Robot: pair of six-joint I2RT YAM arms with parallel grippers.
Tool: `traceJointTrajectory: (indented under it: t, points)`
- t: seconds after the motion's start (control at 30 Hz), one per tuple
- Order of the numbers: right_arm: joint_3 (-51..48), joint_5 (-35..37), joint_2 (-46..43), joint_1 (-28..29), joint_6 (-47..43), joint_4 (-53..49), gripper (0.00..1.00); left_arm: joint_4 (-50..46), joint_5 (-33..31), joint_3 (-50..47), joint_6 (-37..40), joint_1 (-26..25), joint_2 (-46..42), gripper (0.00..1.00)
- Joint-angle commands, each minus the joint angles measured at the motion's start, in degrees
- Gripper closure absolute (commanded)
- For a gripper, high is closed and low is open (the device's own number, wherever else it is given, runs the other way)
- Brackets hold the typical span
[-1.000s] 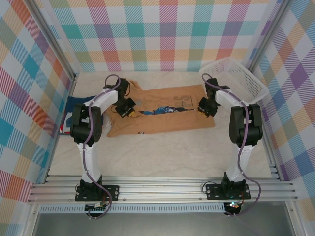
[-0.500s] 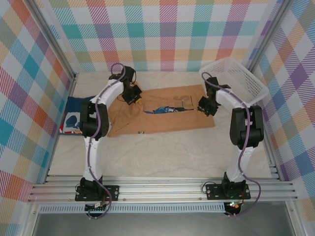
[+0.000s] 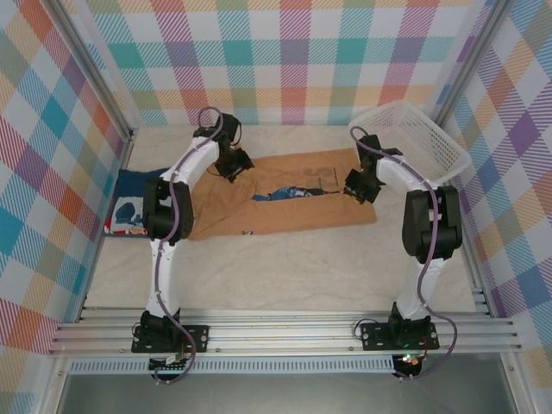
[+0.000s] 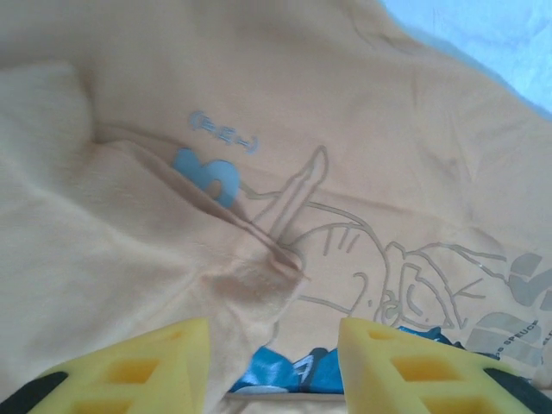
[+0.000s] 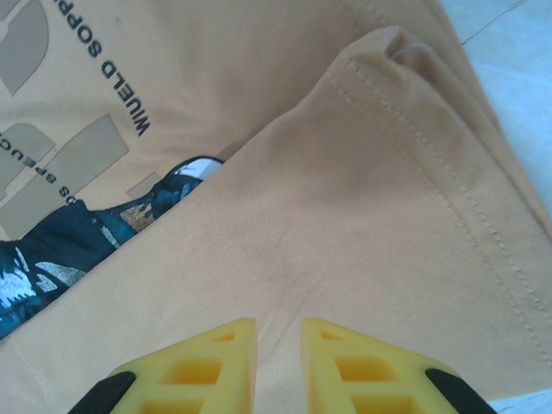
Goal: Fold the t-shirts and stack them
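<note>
Jaws on the left: parted partway, nothing between them, hovering just above the far left part of the tan-orange t-shirt [image 3: 285,211], close to a small raised wrinkle in the cloth. Jaws on the right: parted by a narrow gap only, nothing seen gripped, low over the right end of the same shirt, near a stitched hem folded over the lower layer. Shirt itself spread flat across the far half of the desk [image 3: 285,267], between the left arm [image 3: 185,185] and the right arm [image 3: 418,203]. Already folded in part: near side brought over toward the far side, a strip of the blue-and-white print [image 3: 289,192] peeking out along the edge of the upper layer. Judged as the first lengthwise fold about done, not more; cloth long from side to side, so probably at least one crosswise fold wanted for a compact packet. Navy blue t-shirt [image 3: 129,203] lying in a neat, flat rectangle at the left edge of the desk, beside the left arm, apart from the tan one and, by its look, already folded. Nothing stacked yet. White mesh basket [image 3: 414,138] at the far right corner, just behind the right arm. Left to do, by estimate: finishing this shirt, putting one on the other.
</note>
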Motion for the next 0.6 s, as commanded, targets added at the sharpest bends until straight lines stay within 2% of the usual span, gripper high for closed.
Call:
traceJointTrajectory:
  t: [0.0, 0.13, 0.3, 0.4, 0.5, 0.57]
  points:
    - [-0.25, -1.45, -1.56, 0.86, -1.6, -0.25, 0.79, -5.0, -3.56, -0.48, -0.07, 4.53, -2.34, 0.59]
    - [-1.35, -0.79, -1.22, 0.86, -2.08, 0.34, 0.79, -2.22, -2.37, 1.08, 1.57, 6.09, -0.25, 0.65]
    - [-1.59, -0.31, -0.33, 0.61, -2.7, 0.22, 0.8, -2.58, -4.3, 4.91, 3.86, 6.26, 4.21, 0.72]
    - [-1.54, -0.24, -0.06, 0.61, -2.71, -0.02, 0.8, -1.47, -2.65, 4.75, 4.04, 6.39, 5.52, 0.75]
    - [-1.54, 0.65, -0.06, 0.51, -2.8, -0.2, 0.8, -1.81, -1.94, 5.65, 4.19, 6.26, 6.96, 0.75]
    - [-1.65, 1.19, 0.2, 0.34, -2.8, -0.19, 0.8, -2.21, -3.01, 5.89, 4.15, 6.25, 7.63, 0.69]
